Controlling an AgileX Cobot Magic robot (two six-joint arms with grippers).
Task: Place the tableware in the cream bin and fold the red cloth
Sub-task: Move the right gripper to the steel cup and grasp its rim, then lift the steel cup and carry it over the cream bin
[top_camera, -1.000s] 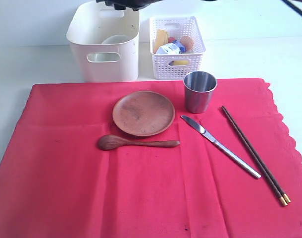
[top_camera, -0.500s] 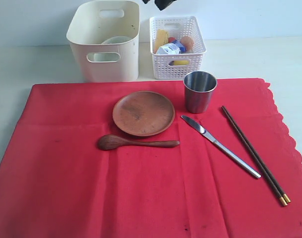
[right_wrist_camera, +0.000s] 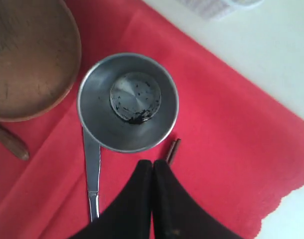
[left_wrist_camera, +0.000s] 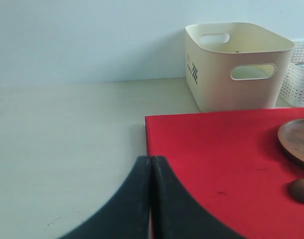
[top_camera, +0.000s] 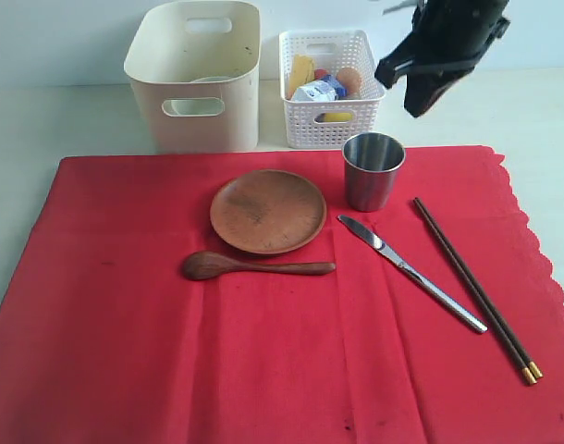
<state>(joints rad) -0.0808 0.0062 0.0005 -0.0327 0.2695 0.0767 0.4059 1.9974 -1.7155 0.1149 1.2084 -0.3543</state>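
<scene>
Cup [top_camera: 373, 169] stands upright near the far edge of the cloth [top_camera: 125, 351], and the right claw [right_wrist_camera: 152, 167], pressed together and empty above it, should open first, then come down over one side of the rim, to carry it to the bin [top_camera: 199, 88].

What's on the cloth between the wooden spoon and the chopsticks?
The steel table knife lies there, diagonal on the red cloth; the exterior view shows it.

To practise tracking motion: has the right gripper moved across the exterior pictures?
Yes. The right gripper has travelled rightward from above the cream bin, past the white basket, and now hangs lower, shut.
</scene>
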